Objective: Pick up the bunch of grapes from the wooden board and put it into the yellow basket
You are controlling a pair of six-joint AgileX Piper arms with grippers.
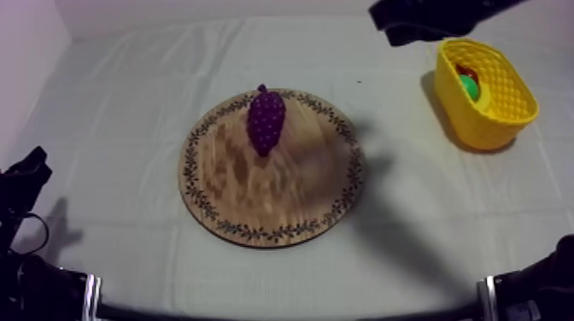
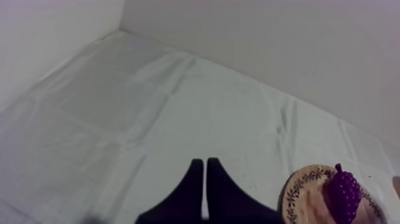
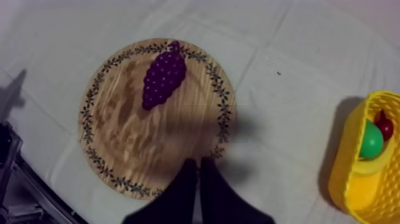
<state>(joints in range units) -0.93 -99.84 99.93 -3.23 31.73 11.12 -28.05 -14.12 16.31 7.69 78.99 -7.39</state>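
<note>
The bunch of grapes (image 1: 266,122) lies on the wooden board (image 1: 256,205), by its far rim. Off to the board's right, across bare bench (image 1: 401,171), the yellow basket (image 1: 504,111) holds a small red fruit (image 3: 385,126) and a green toy (image 3: 371,141). The left jaws and the right jaws are pressed together, empty.

The bunch of grapes (image 1: 266,122) is coloured deep purple and dotted with paler specks. The wooden board (image 1: 256,196) is grained in light and darker brown, and its rim is ringed with a dark leafy vine pattern. The yellow basket (image 1: 504,111) is patterned with an open lattice. A green rounded thing (image 3: 371,142) and a small red fruit (image 3: 385,126) are seen in it. The cloth (image 1: 120,145) is coloured grey-white. The left gripper (image 2: 205,161) and the right gripper (image 3: 199,161) are seen in black.
</note>
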